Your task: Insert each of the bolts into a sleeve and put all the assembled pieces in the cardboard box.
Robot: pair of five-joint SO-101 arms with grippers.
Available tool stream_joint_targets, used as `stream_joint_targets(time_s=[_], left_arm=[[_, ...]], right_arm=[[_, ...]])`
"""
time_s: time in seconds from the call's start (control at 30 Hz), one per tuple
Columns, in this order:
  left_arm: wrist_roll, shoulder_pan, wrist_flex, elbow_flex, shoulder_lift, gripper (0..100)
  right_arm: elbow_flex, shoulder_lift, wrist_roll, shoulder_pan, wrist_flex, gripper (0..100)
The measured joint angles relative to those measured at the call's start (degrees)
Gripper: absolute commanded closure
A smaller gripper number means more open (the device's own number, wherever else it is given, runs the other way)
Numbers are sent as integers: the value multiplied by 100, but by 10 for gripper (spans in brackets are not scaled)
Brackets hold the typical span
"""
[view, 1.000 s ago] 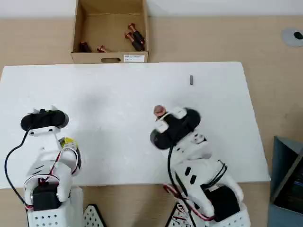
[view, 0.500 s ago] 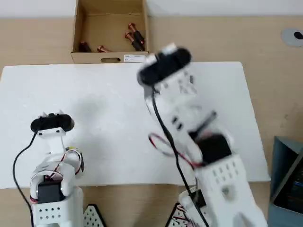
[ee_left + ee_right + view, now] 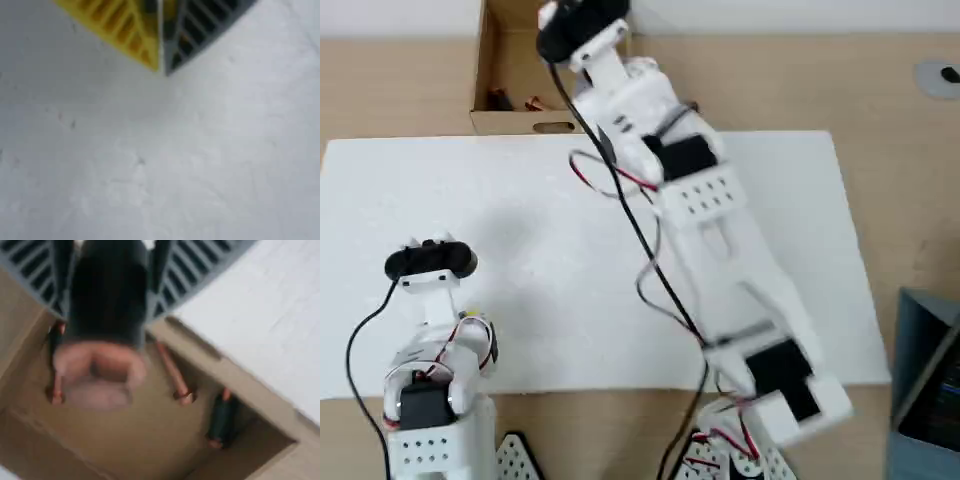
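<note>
Bolt (image 3: pixel 97 375) in its sleeve (image 3: pixel 107 290) hangs in right gripper (image 3: pixel 106 322) over cardboard box (image 3: pixel 135 440).

Cardboard box (image 3: pixel 485 60): one
Pieces on the box floor (image 3: pixel 220 420): three, by the right wrist view
Held piece (image 3: pixel 102 340): one
Arms (image 3: pixel 720 230): two
White board (image 3: pixel 520 230): one

The cardboard box (image 3: pixel 485 75) is plain brown. The table (image 3: pixel 910 180) is light tan wood, and the sheet (image 3: pixel 520 230) on it is white with faint speckles. The right arm (image 3: pixel 720 230) and left arm (image 3: pixel 430 340) are white with black motors and red and black wires. The left gripper (image 3: pixel 162 67) has 1 yellow finger and 1 dark grey, both ribbed. The right gripper (image 3: pixel 107 315) is grey and ribbed. The sleeve (image 3: pixel 107 285) is black, its bolt (image 3: pixel 97 375) copper.
</note>
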Motion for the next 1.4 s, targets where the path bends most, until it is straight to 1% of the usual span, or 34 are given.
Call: stream_joint_targets(time_s=[0.3,0.6,0.73,0.87,0.97,1.03,1.23,1.4], left_arm=[[0,0,0,0,0,997],[0,0,-53,0,0,997],[0,0,-79,0,0,997],[0,0,-79,0,0,997],[0,0,-79,0,0,997],[0,0,-79,0,0,997],[0,0,-79,0,0,997],[0,0,-79,0,0,997]], right_arm=[[-1908,2611,949,26,-738,989],[-4281,5134,2251,26,-818,988],[-5240,5996,2673,26,-818,986],[-6013,6532,2963,26,-536,972],[-6523,6822,2998,26,-281,901],[-6778,6954,2998,26,-105,872],[-7437,7103,3007,26,273,871],[-7569,7103,3007,26,299,871]])
